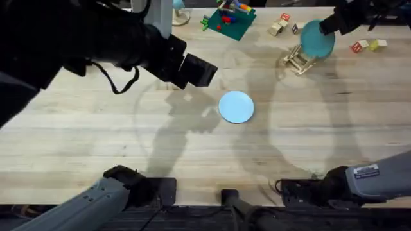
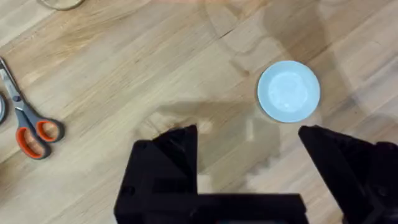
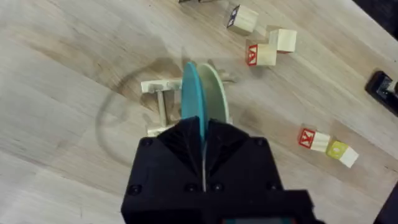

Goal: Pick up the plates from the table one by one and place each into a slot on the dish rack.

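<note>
Left gripper (image 2: 249,155) hangs high over the light plank table (image 1: 96,141), black fingers spread wide, nothing between them; the pale sky-blue round plate (image 1: 236,106) lies flat mid-table just beyond. Far right corner: right gripper (image 3: 202,146) pinches the teal round plate (image 3: 191,93) upright over the small light-wood dish rack (image 1: 297,61), beside a cream plate (image 3: 214,93), wooden letter blocks (image 3: 261,55) scattered nearby.
</note>
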Action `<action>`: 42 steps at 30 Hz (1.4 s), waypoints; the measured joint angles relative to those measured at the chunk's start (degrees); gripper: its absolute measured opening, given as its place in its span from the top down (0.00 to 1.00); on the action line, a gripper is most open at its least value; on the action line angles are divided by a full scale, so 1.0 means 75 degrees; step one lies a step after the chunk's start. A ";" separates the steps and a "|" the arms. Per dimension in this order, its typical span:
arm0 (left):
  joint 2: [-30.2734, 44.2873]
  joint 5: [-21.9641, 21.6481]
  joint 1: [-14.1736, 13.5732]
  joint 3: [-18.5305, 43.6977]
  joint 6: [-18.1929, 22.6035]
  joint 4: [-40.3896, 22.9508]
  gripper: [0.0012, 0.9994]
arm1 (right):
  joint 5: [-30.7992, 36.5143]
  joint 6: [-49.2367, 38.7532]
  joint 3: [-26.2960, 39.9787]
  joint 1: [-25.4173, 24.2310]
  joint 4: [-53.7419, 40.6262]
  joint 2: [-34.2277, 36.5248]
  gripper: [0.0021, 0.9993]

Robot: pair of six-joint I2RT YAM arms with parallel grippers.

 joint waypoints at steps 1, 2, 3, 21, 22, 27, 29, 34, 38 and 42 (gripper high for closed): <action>0.0000 0.0000 0.0000 0.0000 0.0000 -0.0002 0.01 | 0.0000 0.0000 0.0000 0.0000 0.0000 0.0000 0.97; 0.0000 0.0000 0.0000 -0.0003 0.0000 0.0000 0.01 | -0.0003 0.0000 0.0000 0.0000 0.0000 0.0000 0.97; 0.0000 0.0000 0.0000 -0.0003 0.0000 0.0001 0.01 | -0.0003 0.0000 0.0000 0.0000 0.0000 -0.0002 0.97; 0.0000 0.0000 0.0000 -0.0003 0.0000 0.0001 0.01 | -0.0026 0.0003 0.0003 0.0000 0.0015 0.0000 0.79; 0.0000 0.0000 0.0000 -0.0001 0.0000 -0.0001 0.01 | -0.0027 0.0013 0.0003 0.0000 0.0017 0.0000 0.79; 0.0000 0.0000 0.0000 0.0000 0.0000 0.0001 0.01 | -0.0029 0.0296 0.0012 0.0000 0.0009 -0.0075 0.78; 0.0000 0.0000 0.0000 -0.0001 0.0000 0.0000 0.01 | -0.0029 0.0449 0.0012 0.0003 -0.0029 -0.0274 0.73; 0.0000 0.0000 0.0000 -0.0003 0.0000 -0.0002 0.01 | -0.0029 0.0676 0.0067 0.0113 -0.0704 -0.1315 0.60; 0.0000 0.0000 0.0000 -0.0003 0.0000 -0.0002 0.01 | -0.0048 0.0796 0.0188 0.0415 -0.1689 -0.2070 0.50; 0.0000 0.0000 0.0000 -0.0003 0.0000 -0.0002 0.01 | -0.0102 0.1195 0.0207 0.0808 -0.2692 -0.2507 0.25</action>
